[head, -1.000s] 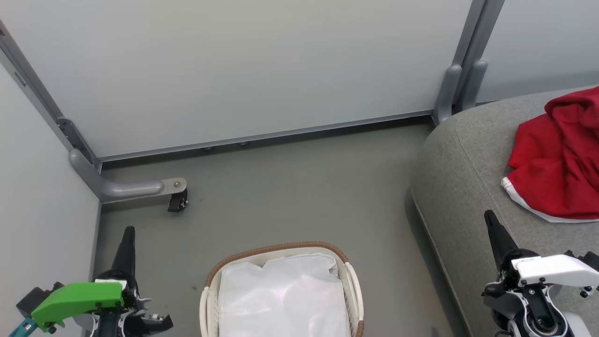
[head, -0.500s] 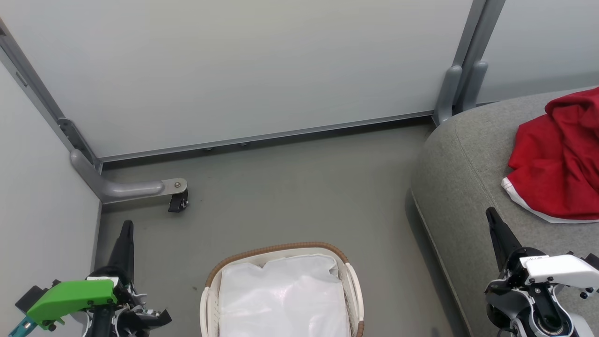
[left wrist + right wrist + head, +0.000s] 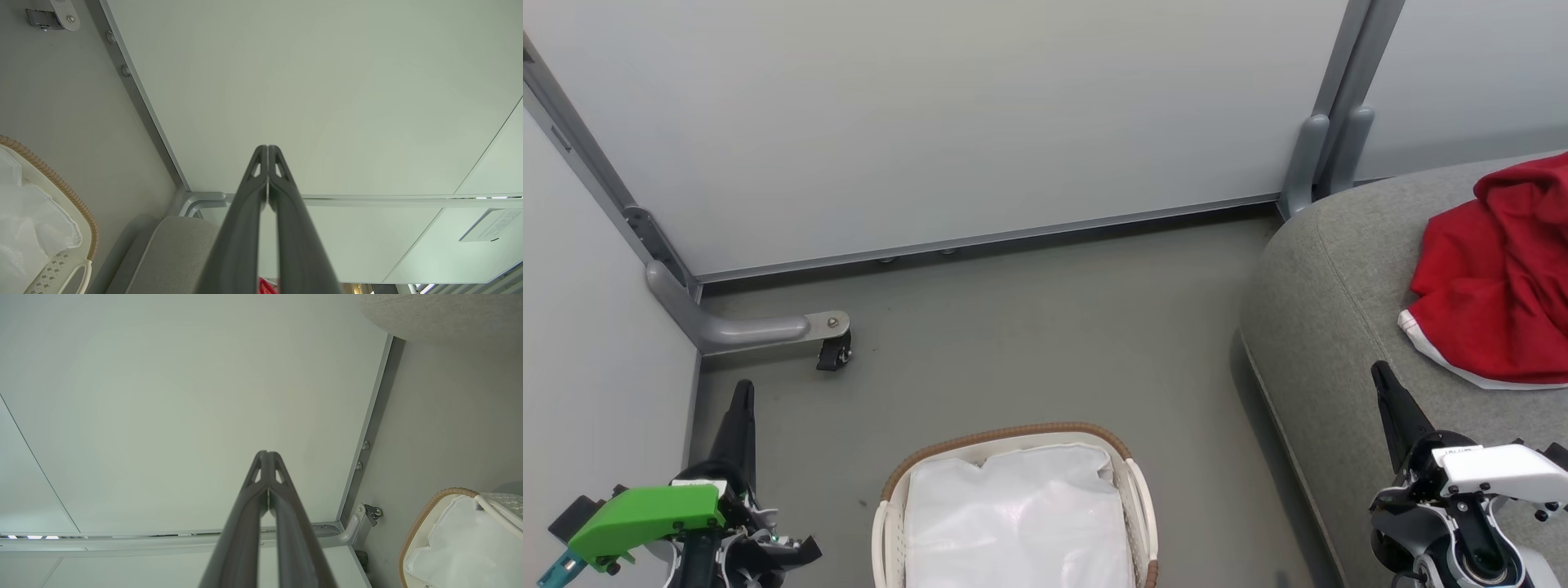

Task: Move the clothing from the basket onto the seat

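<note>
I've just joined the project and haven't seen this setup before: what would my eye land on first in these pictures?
The bright red clothing jumps out, crumpled on the grey seat at the right edge of the head view. Next comes the basket at the bottom centre, with a white liner showing inside. On either side of it the left pincer and right pincer point up, both shut and holding nothing.
</note>
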Motion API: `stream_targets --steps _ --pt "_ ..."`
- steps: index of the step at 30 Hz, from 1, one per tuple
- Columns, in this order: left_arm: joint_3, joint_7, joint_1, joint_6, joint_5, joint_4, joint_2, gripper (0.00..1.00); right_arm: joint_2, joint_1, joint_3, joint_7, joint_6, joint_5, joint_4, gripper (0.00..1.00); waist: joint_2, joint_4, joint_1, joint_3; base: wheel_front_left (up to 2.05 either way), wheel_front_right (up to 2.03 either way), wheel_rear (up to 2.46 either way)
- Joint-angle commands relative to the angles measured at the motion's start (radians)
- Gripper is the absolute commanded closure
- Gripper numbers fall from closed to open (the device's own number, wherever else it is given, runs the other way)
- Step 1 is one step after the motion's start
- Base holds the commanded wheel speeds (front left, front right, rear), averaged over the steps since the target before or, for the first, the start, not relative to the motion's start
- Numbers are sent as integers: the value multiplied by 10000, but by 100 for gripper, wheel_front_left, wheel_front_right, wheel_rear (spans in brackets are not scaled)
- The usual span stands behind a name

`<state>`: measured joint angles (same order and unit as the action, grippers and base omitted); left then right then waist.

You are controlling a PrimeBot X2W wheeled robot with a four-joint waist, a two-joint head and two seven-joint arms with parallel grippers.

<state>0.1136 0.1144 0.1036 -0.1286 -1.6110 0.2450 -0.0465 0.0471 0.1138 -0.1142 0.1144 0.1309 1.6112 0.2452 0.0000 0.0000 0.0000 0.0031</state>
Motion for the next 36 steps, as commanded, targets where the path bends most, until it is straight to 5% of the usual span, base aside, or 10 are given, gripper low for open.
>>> stream_targets --steps 1,36 --pt "25 32 106 -50 -36 -13 -69 100 59 -108 -18 35 -3 31 -34 100 0 0 0 0 0 0 0" --pt "23 30 105 -50 -36 -16 -69 100 59 -108 -16 33 -3 33 -34 100 0 0 0 0 0 0 0"
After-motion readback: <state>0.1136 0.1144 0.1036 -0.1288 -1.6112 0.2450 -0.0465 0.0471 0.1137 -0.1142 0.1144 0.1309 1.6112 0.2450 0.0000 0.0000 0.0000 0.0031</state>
